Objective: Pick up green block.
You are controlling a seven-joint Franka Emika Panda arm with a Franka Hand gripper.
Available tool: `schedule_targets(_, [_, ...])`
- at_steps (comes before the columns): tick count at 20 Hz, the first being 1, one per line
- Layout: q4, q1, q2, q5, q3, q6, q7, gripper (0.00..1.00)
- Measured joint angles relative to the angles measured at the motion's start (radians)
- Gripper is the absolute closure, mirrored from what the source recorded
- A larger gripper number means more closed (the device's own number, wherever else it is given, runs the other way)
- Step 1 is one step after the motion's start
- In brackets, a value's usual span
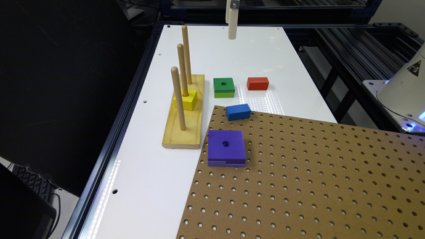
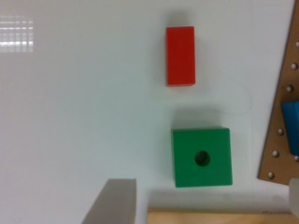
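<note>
Your claw (image 1: 232,33) hangs high above the table's (image 1: 139,172) far end, gripping nothing; the wrist view shows one finger (image 2: 114,201) and a sliver of the other at the frame edge, set wide apart. You'll find the green block (image 1: 223,87) flat on the table, the red block (image 1: 257,83) at its 3 o'clock and the blue block (image 1: 238,112) at 5 o'clock on the pegboard's (image 1: 315,186) corner. On the peg stand (image 1: 184,127), the middle peg carries a yellow block (image 1: 186,100). The purple block (image 1: 226,148) lies on the pegboard. In the wrist view the blue block and stand are cut off.
</note>
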Motion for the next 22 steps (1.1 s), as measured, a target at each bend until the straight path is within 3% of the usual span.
schedule_targets(5, [-0.002, 0.000, 0.000, 0.0005, 0.002, 0.000, 0.002, 0.00])
schedule_targets(17, [-0.016, 0.001, -0.001, 0.0023, 0.026, -0.001, 0.019, 0.00])
schedule_targets(22, [-0.061, 0.000, 0.001, 0.0023, 0.026, 0.037, 0.019, 0.00])
